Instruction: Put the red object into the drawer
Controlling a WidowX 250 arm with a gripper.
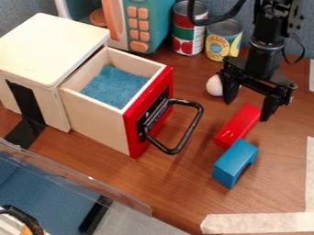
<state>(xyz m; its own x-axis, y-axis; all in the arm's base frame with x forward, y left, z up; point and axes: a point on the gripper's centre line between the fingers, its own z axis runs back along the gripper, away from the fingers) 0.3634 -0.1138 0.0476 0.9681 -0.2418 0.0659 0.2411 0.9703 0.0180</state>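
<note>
The black gripper (247, 106) hangs at the upper right with its two fingers spread wide, nothing between them, above the far end of the red block (238, 125). That red block lies lengthwise on the wooden table, its near end against or very close to a blue arch block. The drawer (92, 114) stands pulled out of a white-topped wooden box at the left. It has a red front with a black handle, and blue cloth-like material lines its inside.
Near the red block sits the blue arch block (235, 162). A white ball (215, 86) is left of the gripper. Two cans (223, 40) and a toy microwave (147, 23) stand behind. The black handle (190, 131) juts toward the blocks. A clear-edged bin (73, 183) is at lower left.
</note>
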